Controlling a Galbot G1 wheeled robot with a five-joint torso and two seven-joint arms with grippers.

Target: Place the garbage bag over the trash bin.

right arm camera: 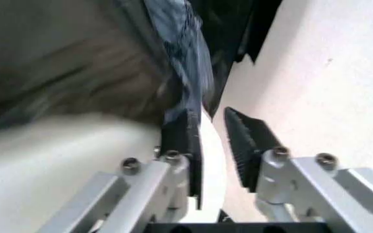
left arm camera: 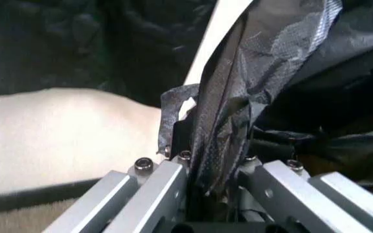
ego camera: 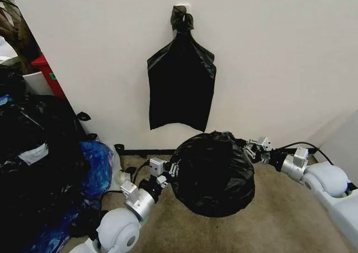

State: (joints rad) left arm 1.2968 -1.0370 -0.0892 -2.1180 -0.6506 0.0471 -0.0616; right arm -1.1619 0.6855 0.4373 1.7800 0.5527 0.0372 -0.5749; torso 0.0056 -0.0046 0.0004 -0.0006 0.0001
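Observation:
The garbage bag [ego camera: 212, 172], glossy black and wrinkled, is draped as a round dome low in the middle of the head view. The trash bin is hidden beneath it. My left gripper [ego camera: 170, 172] sits at the dome's left side. In the left wrist view this gripper [left arm camera: 212, 160] is shut on a fold of the bag's film [left arm camera: 258, 87]. My right gripper [ego camera: 250, 149] is at the dome's upper right edge. The right wrist view shows that gripper [right arm camera: 212, 131] open, with a gap between its pads and the bag's film [right arm camera: 180, 58] lying along the outside of one finger.
A flat black bag with a knotted top [ego camera: 180, 82] hangs on the white wall behind. A big heap of black bags [ego camera: 33, 152] and a blue bag [ego camera: 95, 169] fill the left, with a red box [ego camera: 49, 76] beyond. Beige carpet [ego camera: 279, 219] lies in front.

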